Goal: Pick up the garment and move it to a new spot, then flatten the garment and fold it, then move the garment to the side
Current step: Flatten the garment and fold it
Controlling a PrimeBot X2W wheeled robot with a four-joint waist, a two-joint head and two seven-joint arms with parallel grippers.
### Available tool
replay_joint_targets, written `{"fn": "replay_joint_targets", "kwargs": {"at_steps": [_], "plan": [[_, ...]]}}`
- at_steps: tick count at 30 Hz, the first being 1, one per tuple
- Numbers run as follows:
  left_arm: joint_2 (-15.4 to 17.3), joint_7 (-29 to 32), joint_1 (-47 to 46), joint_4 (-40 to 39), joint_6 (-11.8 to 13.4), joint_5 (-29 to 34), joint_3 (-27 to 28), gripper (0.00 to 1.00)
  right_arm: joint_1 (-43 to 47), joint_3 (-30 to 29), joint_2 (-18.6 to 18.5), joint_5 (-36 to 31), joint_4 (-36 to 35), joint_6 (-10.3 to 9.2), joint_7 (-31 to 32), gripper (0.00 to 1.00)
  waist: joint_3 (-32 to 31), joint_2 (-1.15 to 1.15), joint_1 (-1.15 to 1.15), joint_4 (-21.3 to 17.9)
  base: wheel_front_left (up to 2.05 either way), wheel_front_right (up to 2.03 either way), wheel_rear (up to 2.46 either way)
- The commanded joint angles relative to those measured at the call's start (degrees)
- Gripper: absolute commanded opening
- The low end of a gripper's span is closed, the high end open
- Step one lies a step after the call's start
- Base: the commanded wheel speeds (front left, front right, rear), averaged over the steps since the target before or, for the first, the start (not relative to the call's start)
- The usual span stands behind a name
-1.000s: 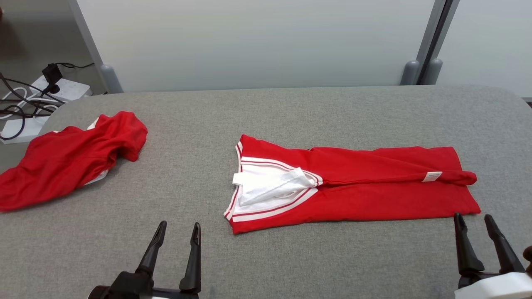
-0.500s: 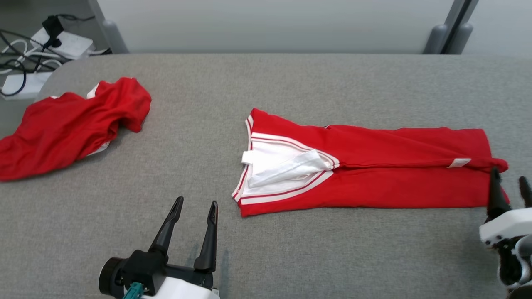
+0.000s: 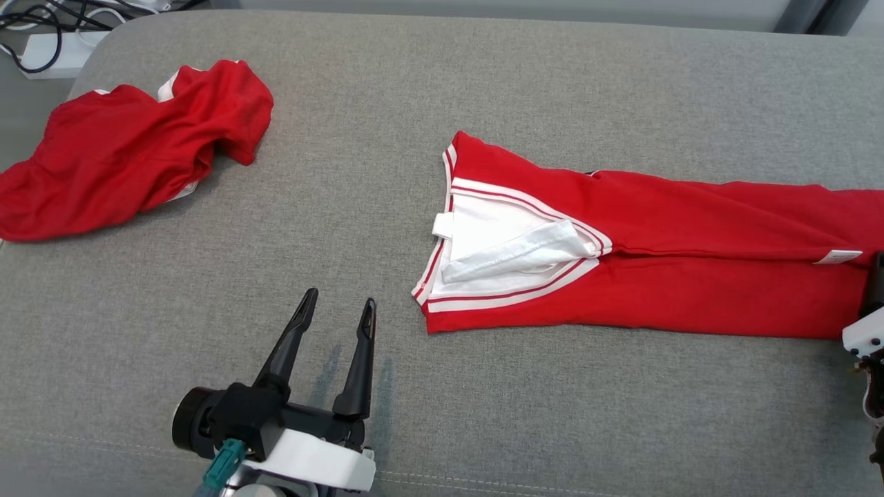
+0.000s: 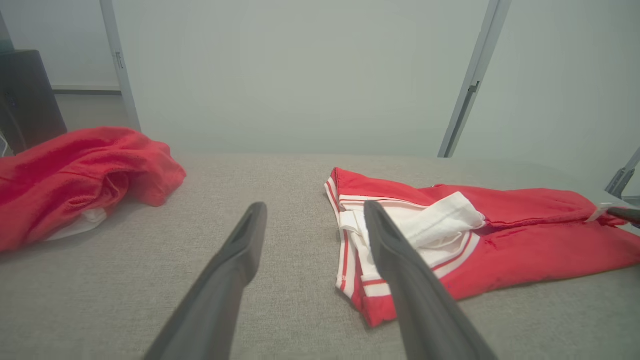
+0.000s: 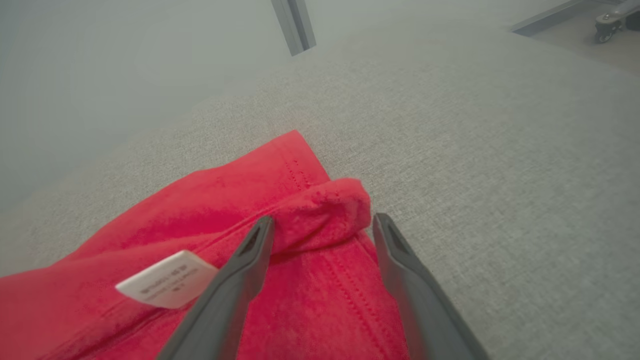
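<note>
The red garment (image 3: 656, 276) lies folded into a long strip on the grey table (image 3: 387, 103), its white striped collar (image 3: 511, 241) at the left end. Its white label (image 3: 837, 257) sits near the right end. My left gripper (image 3: 340, 298) is open above bare table, left of and nearer than the collar. In the left wrist view, the left gripper's right finger overlaps the collar end of the garment (image 4: 525, 240). My right gripper (image 5: 324, 220) is open, a finger on either side of the garment's rolled hem corner (image 5: 325, 210), the label (image 5: 167, 285) just left of it.
A second red garment (image 3: 131, 148) lies crumpled at the table's far left, and it also shows in the left wrist view (image 4: 75, 170). A power strip with cables (image 3: 48, 52) is on the floor beyond the left corner. Bare table stretches right of the hem (image 5: 500, 175).
The head camera has tilted down, shifting the whole picture. My right gripper has gone forward to the garment's right hem. My left gripper has advanced a little toward the collar end.
</note>
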Motion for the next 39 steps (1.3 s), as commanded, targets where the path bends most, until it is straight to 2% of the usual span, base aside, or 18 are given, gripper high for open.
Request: {"fn": "replay_joint_targets", "kwargs": {"at_steps": [1,11,18,19,20,21,22,23,24,25,31,39], "plan": [[0.08,-0.59,-2.47,-1.67,-0.15,0.42,1.72,1.0,-1.71,0.46,-0.91,-0.99,0.45,0.01,-0.62,1.0,0.61,0.0,0.0,0.37,0.0,0.0,0.0],[0.08,-0.59,-3.37,-1.27,-0.65,0.88,1.55,1.0,-5.18,-1.58,-2.28,-2.96,8.09,0.01,-0.47,1.0,1.84,0.0,0.0,0.57,0.0,0.0,0.0],[0.08,-0.59,-3.89,-1.32,-0.82,0.86,1.85,1.0,-6.8,-2.15,-2.21,-2.53,9.8,0.01,4.41,1.0,2.52,0.0,0.0,0.77,0.0,0.0,0.0],[0.08,-0.59,-3.93,-1.33,-0.8,0.82,1.91,1.0,-6.93,-2.17,-2.19,-2.36,9.9,0.01,5.15,0.95,2.59,0.0,0.0,0.78,0.0,0.0,0.0],[0.08,-0.59,-3.96,-1.35,-0.78,0.76,1.97,1.0,-7.01,-2.16,-2.16,-2.19,9.98,0.01,5.85,0.64,2.62,0.0,0.0,0.8,0.0,0.0,0.0],[0.08,-0.59,-3.98,-1.38,-0.76,0.69,2.02,1.0,-7.09,-2.08,-2.15,-2.07,10.05,0.01,6.46,0.44,2.67,0.0,0.0,0.81,0.0,0.0,0.0],[0.08,-0.59,-4.0,-1.4,-0.76,0.63,2.07,1.0,-7.16,-1.99,-2.14,-1.95,10.09,0.01,6.83,0.38,2.71,0.0,0.0,0.82,0.0,0.0,0.0],[0.08,-0.59,-4.04,-1.4,-0.76,0.57,2.09,1.0,-7.21,-1.91,-2.12,-1.78,10.12,0.01,7.16,0.24,2.71,0.0,0.0,0.84,0.0,0.0,0.0],[0.08,-0.59,-4.09,-1.4,-0.75,0.49,2.11,1.0,-7.21,-1.78,-2.11,-1.69,10.14,0.01,7.33,0.03,2.67,0.0,0.0,0.86,0.0,0.0,0.0],[0.08,-0.59,-4.12,-1.42,-0.71,0.37,2.11,1.0,-7.2,-1.63,-2.1,-1.64,10.16,0.01,7.41,0.0,2.61,0.0,0.0,0.87,0.0,0.0,0.0],[0.08,-0.59,-4.16,-1.34,-0.56,0.09,2.19,1.0,-7.0,-0.83,-2.58,-1.3,10.17,0.01,7.87,0.0,2.04,0.0,0.0,0.86,0.0,0.0,0.0],[0.08,-0.59,-3.01,-1.17,-0.33,-0.15,2.5,1.0,-4.98,0.48,-5.95,-0.31,8.68,0.01,4.87,0.0,-0.7,0.0,0.0,0.01,0.0,0.0,0.0]]}}
